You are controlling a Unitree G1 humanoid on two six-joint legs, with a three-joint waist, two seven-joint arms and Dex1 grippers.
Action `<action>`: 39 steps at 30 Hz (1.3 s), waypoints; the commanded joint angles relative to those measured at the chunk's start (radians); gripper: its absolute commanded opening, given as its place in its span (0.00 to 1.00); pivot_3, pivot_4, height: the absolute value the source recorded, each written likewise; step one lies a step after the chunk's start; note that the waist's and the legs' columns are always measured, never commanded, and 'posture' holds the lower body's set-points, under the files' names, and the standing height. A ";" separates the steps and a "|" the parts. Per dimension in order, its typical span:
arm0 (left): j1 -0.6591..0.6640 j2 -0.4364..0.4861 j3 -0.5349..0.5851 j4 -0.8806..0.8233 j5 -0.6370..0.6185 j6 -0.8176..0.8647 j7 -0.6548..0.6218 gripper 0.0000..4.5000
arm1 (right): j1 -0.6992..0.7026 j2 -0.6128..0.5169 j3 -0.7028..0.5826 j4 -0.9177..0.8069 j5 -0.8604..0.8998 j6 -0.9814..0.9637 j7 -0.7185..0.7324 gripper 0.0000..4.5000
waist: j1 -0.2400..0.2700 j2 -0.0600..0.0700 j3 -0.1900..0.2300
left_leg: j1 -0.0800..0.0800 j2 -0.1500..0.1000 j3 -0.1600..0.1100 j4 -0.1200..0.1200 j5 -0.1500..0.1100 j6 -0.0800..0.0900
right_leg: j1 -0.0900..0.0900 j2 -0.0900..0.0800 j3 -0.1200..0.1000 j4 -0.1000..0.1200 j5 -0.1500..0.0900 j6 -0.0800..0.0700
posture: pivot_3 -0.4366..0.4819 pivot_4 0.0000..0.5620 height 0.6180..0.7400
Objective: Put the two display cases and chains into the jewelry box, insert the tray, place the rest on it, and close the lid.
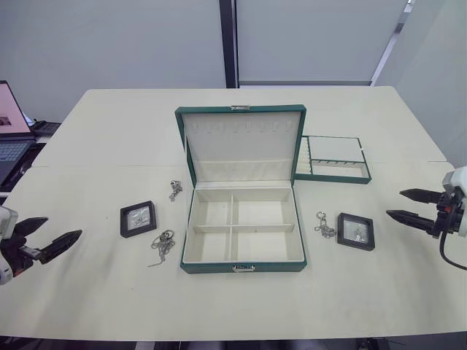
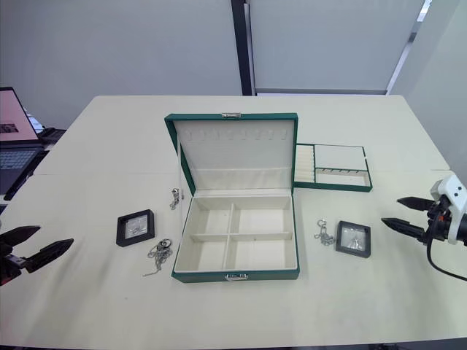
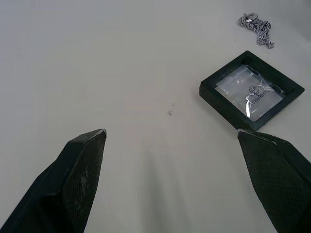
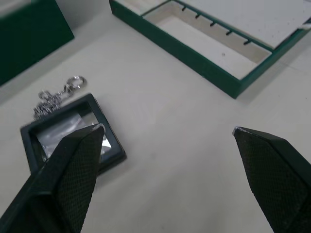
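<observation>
Your head views show the jewelry box mid-surface, lid up, tray behind its right. Your left wrist view reads lettering inside the left display case; your right wrist view shows the right case touching a chain. Both grippers' fingers spread open, empty

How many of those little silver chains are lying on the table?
3. One chain lies by the jewelry box's left rear corner, one near its left front, one to its right beside a display case.
</observation>
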 commanded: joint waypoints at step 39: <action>0.240 -0.750 -0.478 -0.565 0.193 -0.262 0.594 0.99 | -0.583 0.578 0.609 -0.689 0.131 0.286 -0.221 1.00 | -0.008 -0.005 -0.003 | -0.001 -0.004 -0.014 0.001 0.000 -0.001 | 0.000 -0.001 -0.003 -0.001 0.000 0.000 | 0.48 0.27 1.00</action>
